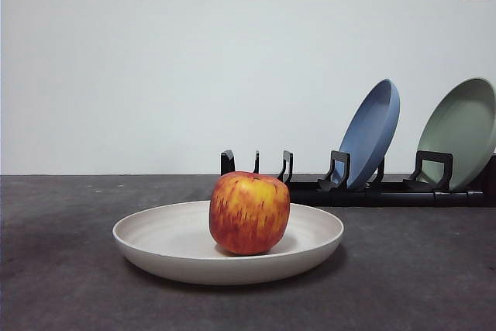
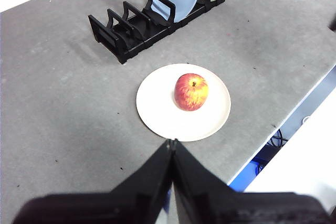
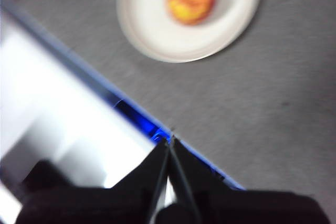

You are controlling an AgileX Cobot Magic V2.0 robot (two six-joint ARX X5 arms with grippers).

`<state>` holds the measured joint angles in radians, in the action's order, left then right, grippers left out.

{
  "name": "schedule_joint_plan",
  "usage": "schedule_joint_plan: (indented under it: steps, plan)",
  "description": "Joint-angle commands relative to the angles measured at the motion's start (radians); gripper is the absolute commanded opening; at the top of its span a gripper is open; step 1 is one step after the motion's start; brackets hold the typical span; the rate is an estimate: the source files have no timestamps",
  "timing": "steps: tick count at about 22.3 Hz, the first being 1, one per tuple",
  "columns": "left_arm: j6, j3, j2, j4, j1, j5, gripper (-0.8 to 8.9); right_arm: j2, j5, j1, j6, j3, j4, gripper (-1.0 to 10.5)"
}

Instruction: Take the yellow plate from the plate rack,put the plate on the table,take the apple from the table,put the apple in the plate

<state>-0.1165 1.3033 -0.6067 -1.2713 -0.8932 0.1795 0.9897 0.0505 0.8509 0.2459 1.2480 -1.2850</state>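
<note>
The apple (image 1: 249, 213) sits in the yellow plate (image 1: 155, 242), a little off centre, stem up, and the plate lies flat on the table (image 1: 62, 284), so by the look of things the task is done and what remains is only to leave the scene undisturbed. The left gripper (image 2: 171, 141) hangs high above the table with its jaws pressed together and nothing between them; the plate lies just beyond its tips and the apple a little further on, with the rack (image 2: 131, 30) well beyond that. The right gripper (image 3: 169, 140) is likewise closed and empty, over the table's edge, with the plate and apple well ahead of its tips; its view is blurred, which suggests that arm is in motion, though the direction cannot be told. Neither arm shows in the front view, so both are clear of the plate. The main risk I see is a retreating arm sweeping low and clipping the plate's rim, which would slide it or tip the apple out, since a round apple on a shallow plate will roll at a light knock. A wider sweep from the left arm could also catch the rack, where the blue plate (image 1: 370, 133) and the green plate (image 1: 463, 133) lean in their slots and look easy to topple
</note>
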Motion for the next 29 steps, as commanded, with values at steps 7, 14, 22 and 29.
schedule_joint_plan:
  steps: [7,14,22,29]
  plan:
    - [-0.010,0.002,-0.004,0.001,-0.002,-0.003,-0.03,0.002,-0.310,0.001,0.040,-0.001,0.008,0.0]
    - [0.179,-0.001,-0.018,0.101,-0.004,0.044,-0.03,0.002,-0.414,0.001,0.040,-0.001,0.008,0.0]
    - [0.405,-0.323,0.169,0.795,0.594,-0.218,-0.03,0.002,-0.418,0.001,0.040,-0.001,0.005,0.0]
    - [0.250,-0.794,0.402,1.020,0.855,-0.311,-0.03,0.002,-0.418,0.001,0.040,-0.001,0.005,0.0]
